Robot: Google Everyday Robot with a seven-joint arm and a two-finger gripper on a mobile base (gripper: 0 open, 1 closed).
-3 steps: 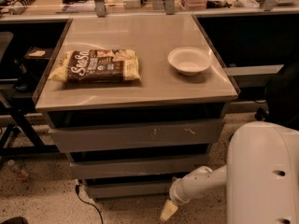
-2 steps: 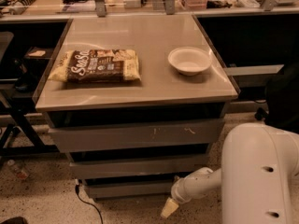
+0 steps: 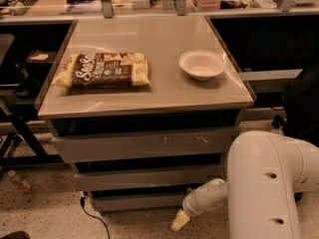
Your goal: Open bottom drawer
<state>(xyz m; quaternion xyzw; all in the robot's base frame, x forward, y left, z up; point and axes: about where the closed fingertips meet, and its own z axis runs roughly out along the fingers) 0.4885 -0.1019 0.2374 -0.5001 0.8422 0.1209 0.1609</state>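
The bottom drawer (image 3: pixel 139 201) is the narrowest of three flat grey fronts under the table top, plain and unmarked, low near the floor. It looks shut. My white arm (image 3: pixel 264 183) fills the lower right. My gripper (image 3: pixel 179 220) shows as a pale tip just below and to the right of the bottom drawer's front, close to the floor.
The widest top drawer (image 3: pixel 144 143) with pale scratch marks and the mid-width drawer (image 3: pixel 149 176) sit above. On the table top (image 3: pixel 149 34) lie a brown snack bag (image 3: pixel 102 70) and a white bowl (image 3: pixel 202 64). A black cable (image 3: pixel 92 215) trails on the speckled floor at the left.
My arm has shifted a little to the left and nearer the drawers. The drawers have not moved.
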